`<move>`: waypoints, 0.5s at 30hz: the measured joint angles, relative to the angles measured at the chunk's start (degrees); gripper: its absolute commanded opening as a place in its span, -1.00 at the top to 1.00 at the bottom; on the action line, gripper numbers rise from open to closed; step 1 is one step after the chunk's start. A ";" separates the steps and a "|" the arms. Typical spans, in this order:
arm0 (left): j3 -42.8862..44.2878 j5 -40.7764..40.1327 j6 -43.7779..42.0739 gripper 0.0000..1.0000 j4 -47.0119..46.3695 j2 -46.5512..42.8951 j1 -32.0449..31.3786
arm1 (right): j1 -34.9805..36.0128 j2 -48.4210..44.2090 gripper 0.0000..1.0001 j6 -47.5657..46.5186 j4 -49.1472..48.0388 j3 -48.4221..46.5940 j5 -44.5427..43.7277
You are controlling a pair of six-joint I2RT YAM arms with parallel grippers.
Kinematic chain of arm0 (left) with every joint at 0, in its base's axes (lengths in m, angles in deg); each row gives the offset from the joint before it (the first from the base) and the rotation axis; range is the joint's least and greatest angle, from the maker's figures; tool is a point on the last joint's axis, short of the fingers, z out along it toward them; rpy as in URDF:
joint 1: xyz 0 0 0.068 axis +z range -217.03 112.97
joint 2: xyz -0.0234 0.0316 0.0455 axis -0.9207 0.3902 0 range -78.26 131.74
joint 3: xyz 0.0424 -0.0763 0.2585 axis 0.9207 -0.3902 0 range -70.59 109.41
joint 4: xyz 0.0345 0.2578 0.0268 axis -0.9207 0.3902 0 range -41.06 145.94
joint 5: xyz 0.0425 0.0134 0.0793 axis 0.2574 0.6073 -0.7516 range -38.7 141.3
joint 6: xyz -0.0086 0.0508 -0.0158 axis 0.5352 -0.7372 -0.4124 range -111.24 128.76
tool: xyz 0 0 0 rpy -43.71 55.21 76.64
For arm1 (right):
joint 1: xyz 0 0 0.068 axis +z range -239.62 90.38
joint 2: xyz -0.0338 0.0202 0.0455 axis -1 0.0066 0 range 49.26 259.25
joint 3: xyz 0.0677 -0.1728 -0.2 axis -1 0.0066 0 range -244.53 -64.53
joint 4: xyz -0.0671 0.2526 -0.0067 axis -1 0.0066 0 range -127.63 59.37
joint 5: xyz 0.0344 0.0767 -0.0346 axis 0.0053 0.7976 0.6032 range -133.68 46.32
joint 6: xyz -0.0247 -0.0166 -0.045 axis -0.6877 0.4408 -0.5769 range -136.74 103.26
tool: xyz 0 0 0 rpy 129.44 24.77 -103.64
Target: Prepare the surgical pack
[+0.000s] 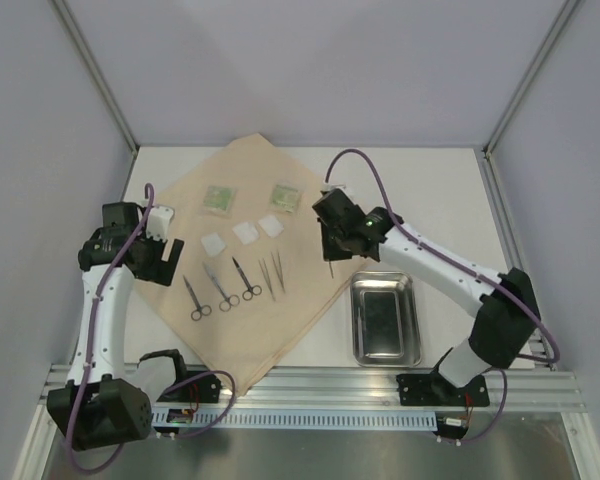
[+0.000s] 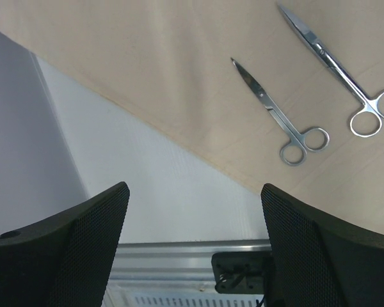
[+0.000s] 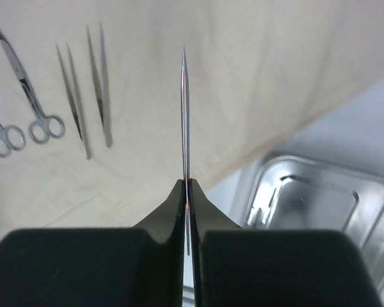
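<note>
The surgical pack lies spread out: a tan cloth (image 1: 280, 190) with three small scissors (image 1: 220, 285), two tweezers (image 1: 272, 273), three white pads (image 1: 246, 231) and two green packets (image 1: 285, 197) on it. A steel tray (image 1: 385, 318) stands off the cloth's right corner. My right gripper (image 3: 187, 185) is shut on a third pair of tweezers (image 3: 185, 115), its point sticking out over the cloth edge near the tray (image 3: 320, 198). My left gripper (image 2: 195, 192) hangs open and empty over the cloth's left edge, with scissors (image 2: 278, 115) ahead of it.
White walls with metal posts close in the table on three sides. An aluminium rail (image 1: 380, 385) runs along the near edge. The right arm (image 1: 450, 265) reaches over the tray's far side.
</note>
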 measured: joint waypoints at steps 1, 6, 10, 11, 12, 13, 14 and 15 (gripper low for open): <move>0.33 0.72 -0.13 -0.87 0.11 0.00 0.00 | 0.02 -2.75 0.99 0.63 1.11 2.19 -1.14; 0.61 2.86 -0.74 -0.88 0.48 -0.04 0.00 | 0.42 -13.68 0.99 6.21 4.31 19.41 -3.72; 0.61 3.54 -1.25 -0.88 0.57 -1.03 0.00 | 0.90 -22.69 0.99 10.86 5.35 33.33 -3.48; 0.61 3.56 -1.29 -0.88 0.66 -1.38 0.00 | 0.87 -24.33 0.99 11.45 5.29 35.30 -3.41; 0.61 3.56 -1.33 -0.88 0.81 -1.90 0.00 | 0.87 -25.64 0.99 12.00 5.22 36.87 -3.39; 0.59 3.56 -1.38 -0.88 0.90 -2.38 0.00 | 0.87 -26.25 0.99 12.41 5.07 37.86 -3.37; 0.59 3.56 -1.42 -0.88 1.05 -2.82 0.00 | 0.87 -26.38 0.99 12.68 4.61 38.58 -3.23; 0.59 3.54 -1.44 -0.88 1.22 -3.17 0.00 | 0.87 -26.34 0.99 12.79 3.80 39.23 -2.91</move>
